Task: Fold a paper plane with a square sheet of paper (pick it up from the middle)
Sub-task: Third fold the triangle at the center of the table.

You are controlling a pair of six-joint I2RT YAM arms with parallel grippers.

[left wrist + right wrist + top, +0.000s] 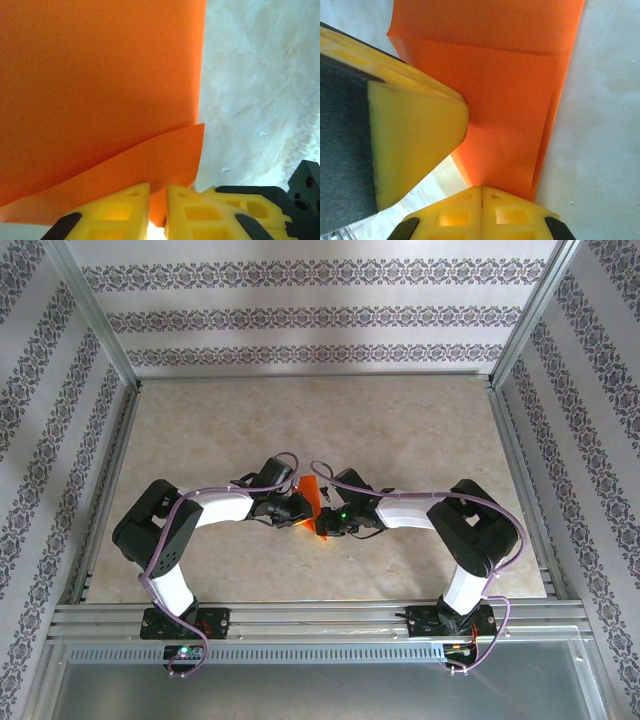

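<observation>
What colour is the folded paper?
The paper is plain bright orange, clearest in the left wrist view.

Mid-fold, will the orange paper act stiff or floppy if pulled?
Probably floppy: the orange paper bows in a curved flap above the left gripper. Likely light and easily torn: thin layers, pinched by the right gripper too, so pulling apart risks ripping.

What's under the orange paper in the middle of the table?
Pale marbled tabletop shows beside the bright orange-red folded paper sheet and likely continues beneath. The patch directly under the sheet is covered, so anything lying there cannot be seen.
</observation>
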